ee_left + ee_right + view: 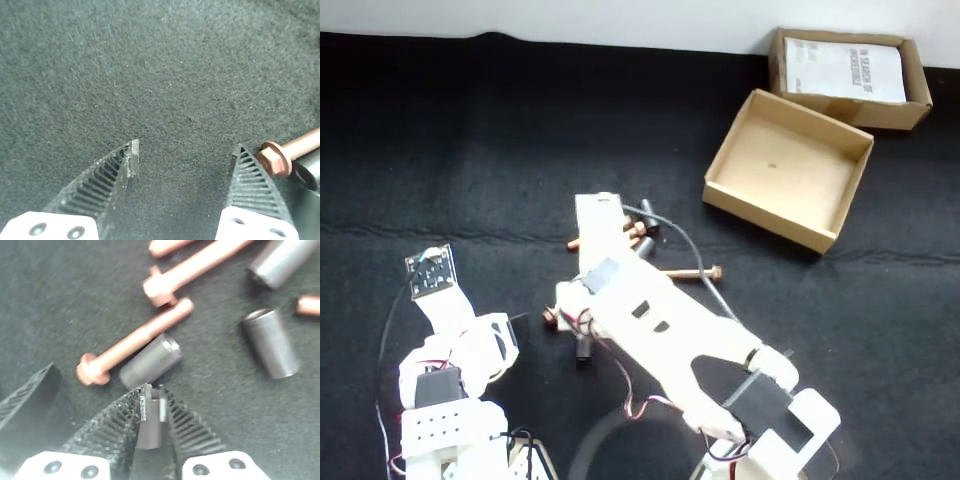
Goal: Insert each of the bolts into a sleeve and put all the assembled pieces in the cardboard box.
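Observation:
My right gripper (152, 392) is shut on a dark sleeve (150, 430), held just above the black mat. Past its tips a copper bolt (135, 340) lies beside another sleeve (150, 361), with more bolts (195, 264) and sleeves (270, 342) farther off. My left gripper (185, 150) is open over bare mat, a bolt head (272, 158) just outside one fingertip. From above, the right gripper (582, 342) hangs by that bolt head (548, 317), and the left gripper (515, 322) sits close beside it. The open cardboard box (765, 215) stands at the back right.
A second box (850, 112) holding a printed sheet stands behind the first, near the wall. Loose bolts (690, 272) and sleeves (645, 235) lie mid-table, partly under the right arm. A cable (705, 275) runs across them.

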